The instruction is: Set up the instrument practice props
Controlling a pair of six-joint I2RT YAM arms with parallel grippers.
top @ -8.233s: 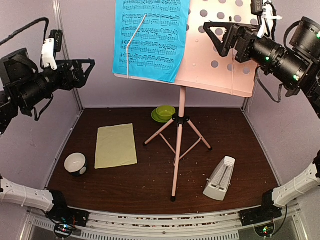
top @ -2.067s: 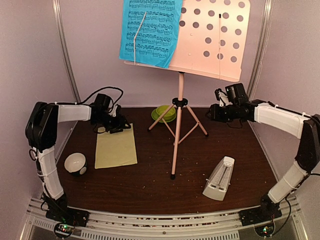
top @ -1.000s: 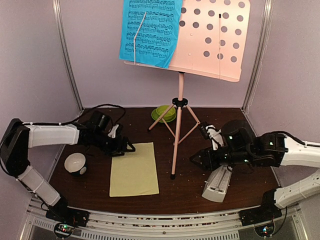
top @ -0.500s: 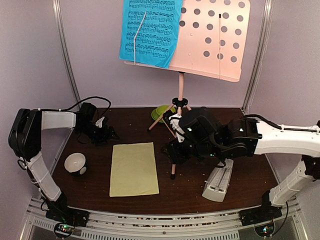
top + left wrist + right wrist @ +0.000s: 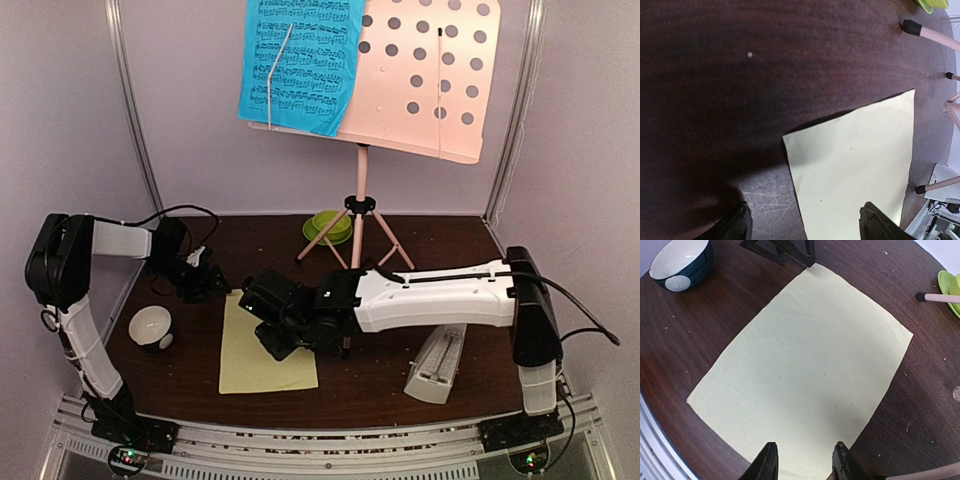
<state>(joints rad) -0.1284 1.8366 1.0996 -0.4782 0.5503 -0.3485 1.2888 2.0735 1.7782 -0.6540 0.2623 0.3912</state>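
Two grippers, the left open, the right closing, holding nothing. Nearest, right of the pale-yellow paper music sheet [image 5: 245, 365] lying flat on the dark table [image 5: 514, 375], I see the white pyramid metronome [image 5: 440, 362]. My right gripper [image 5: 805, 447] hovers over that sheet; my left gripper [image 5: 805, 207] sits at its far-left corner. Beyond the sheet stands the pink tripod music stand [image 5: 362, 190], with the blue music sheet [image 5: 300, 65] on its perforated desk.

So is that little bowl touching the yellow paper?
Apart. The right wrist view shows the bowl at upper left, with a strip of bare dark table between it and the yellow paper.
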